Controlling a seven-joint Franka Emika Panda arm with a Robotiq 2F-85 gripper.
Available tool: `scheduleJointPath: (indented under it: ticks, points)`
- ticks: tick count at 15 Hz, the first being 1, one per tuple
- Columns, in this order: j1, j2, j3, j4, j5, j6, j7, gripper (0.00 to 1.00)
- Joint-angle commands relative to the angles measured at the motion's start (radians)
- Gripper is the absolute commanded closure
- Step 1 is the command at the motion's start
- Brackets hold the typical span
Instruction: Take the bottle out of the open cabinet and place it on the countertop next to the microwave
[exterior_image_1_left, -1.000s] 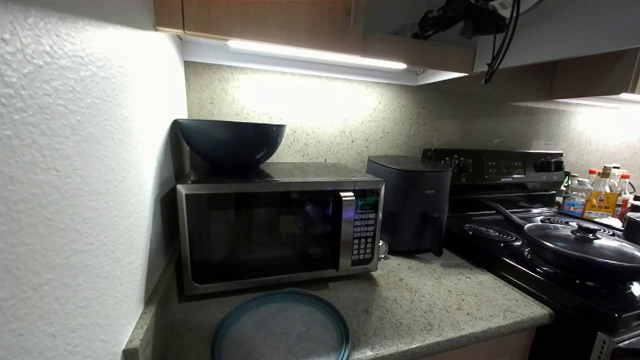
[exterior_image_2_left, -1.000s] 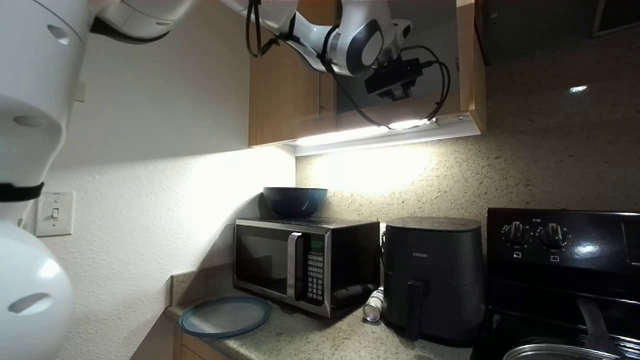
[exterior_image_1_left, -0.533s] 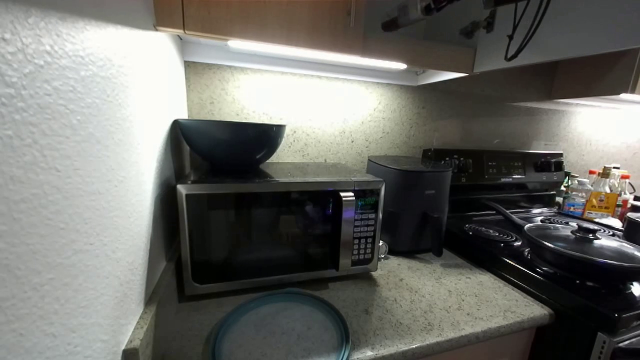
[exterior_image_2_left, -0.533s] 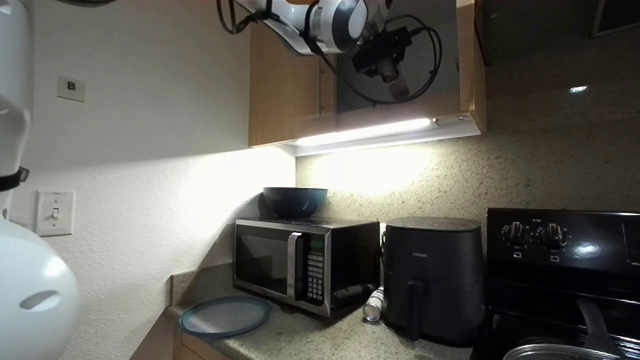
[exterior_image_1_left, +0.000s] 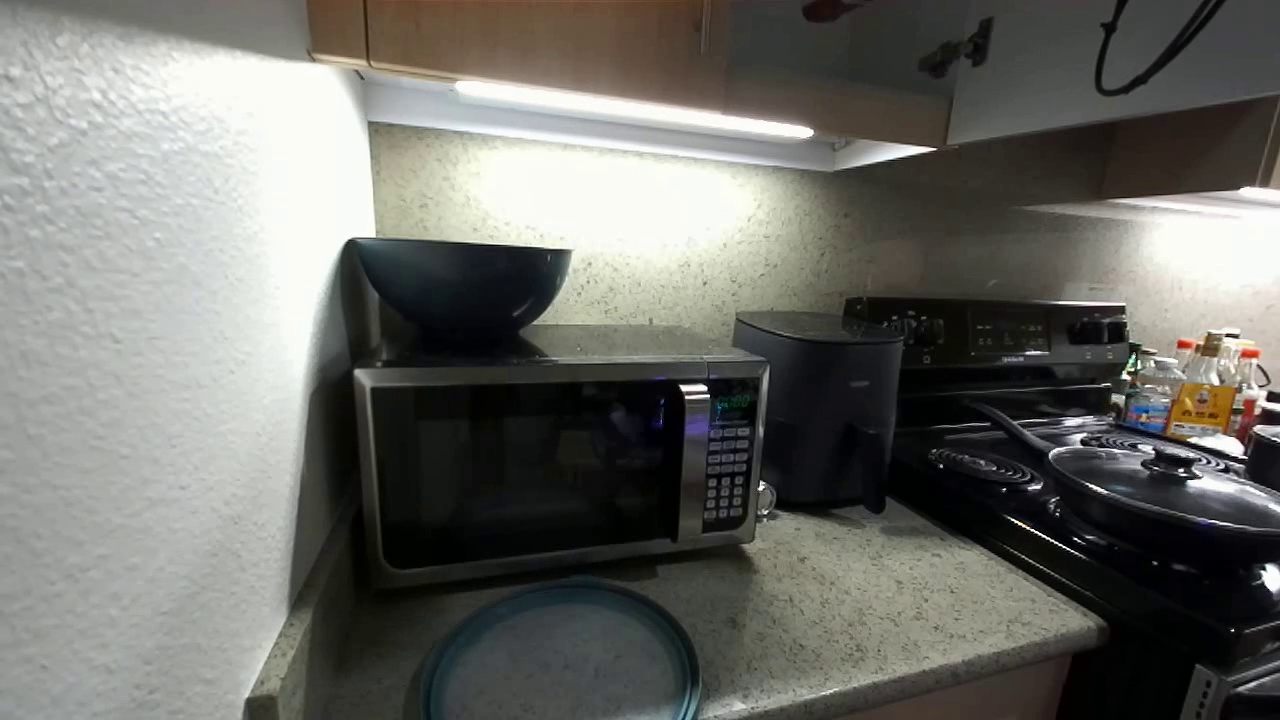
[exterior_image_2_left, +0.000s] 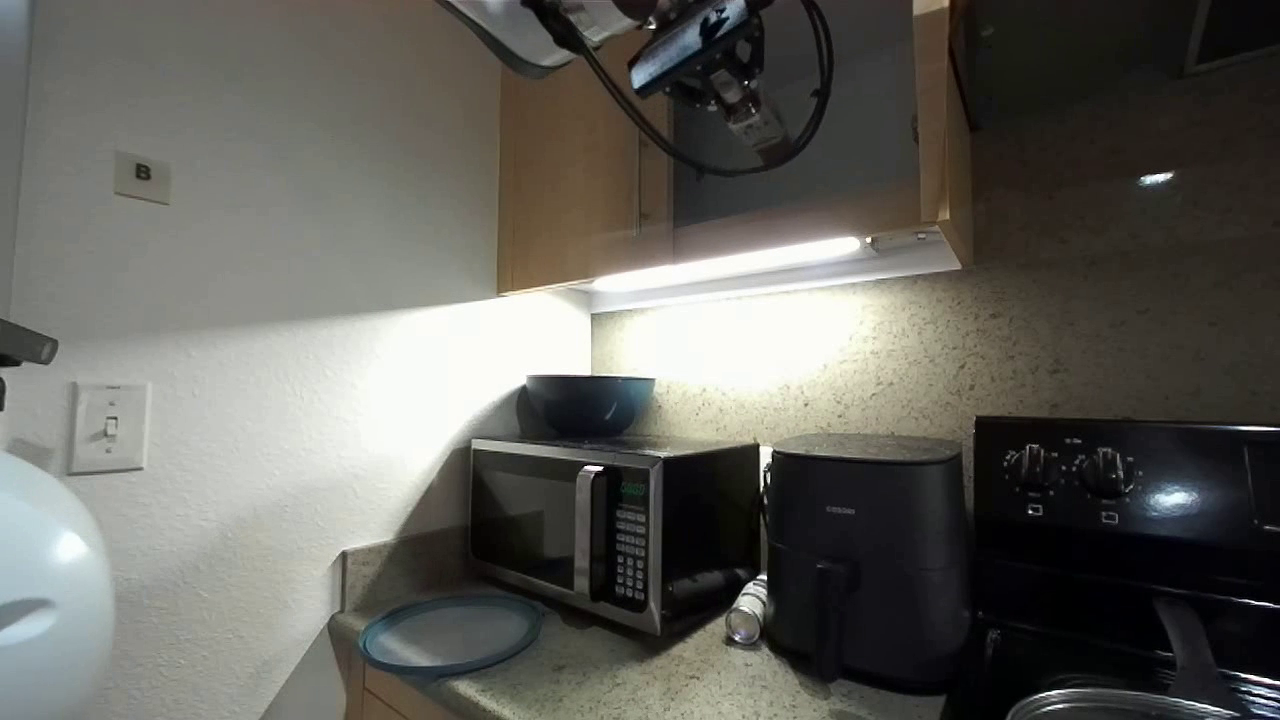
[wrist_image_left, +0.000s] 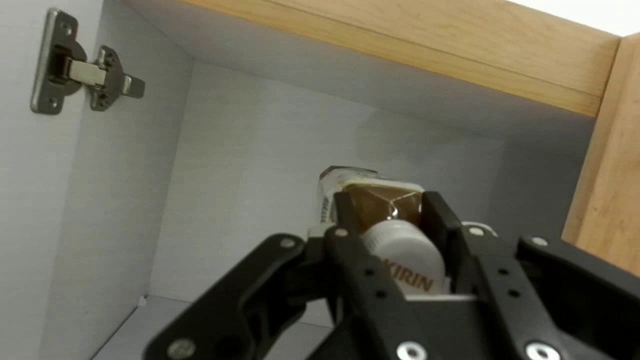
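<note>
The bottle, with a tan-brown body (wrist_image_left: 382, 200) and a white cap, is between the fingers of my gripper (wrist_image_left: 389, 207) in the wrist view. The fingers press on both sides and the cap points toward the palm. In an exterior view the gripper (exterior_image_2_left: 735, 85) holds the bottle (exterior_image_2_left: 760, 130) tilted, its base down and right, before the open cabinet (exterior_image_2_left: 790, 215). Only the bottle's end (exterior_image_1_left: 832, 8) shows at another exterior view's top edge. The microwave (exterior_image_1_left: 530, 470) stands on the speckled countertop (exterior_image_1_left: 900, 580), well below the bottle.
The cabinet's open door (exterior_image_1_left: 1100, 60) sticks out at the right. A dark bowl (exterior_image_1_left: 465, 285) sits on the microwave. A teal-rimmed round lid (exterior_image_1_left: 560, 660) lies before it. A black air fryer (exterior_image_2_left: 865, 560) and a small cylinder (exterior_image_2_left: 747, 610) are to its right, then the stovetop with a pan (exterior_image_1_left: 1160, 500).
The arm has drawn back and up, moving left in an exterior view. The bottle in the gripper has come into sight and tilted. The cables have swung along with it.
</note>
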Motion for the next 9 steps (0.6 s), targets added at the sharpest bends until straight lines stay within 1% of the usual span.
scheduleJointPath:
  ticks: [1,6,7,9]
  points:
    - [0.01,-0.018,-0.008,-0.015,-0.029,-0.004,0.036,0.63]
    - [0.001,-0.031,-0.002,-0.035,-0.031,-0.006,0.048,0.63]
    - [0.001,-0.031,-0.002,-0.035,-0.031,-0.006,0.048,0.87]
    - [0.04,-0.08,-0.011,-0.095,-0.011,-0.009,0.024,0.87]
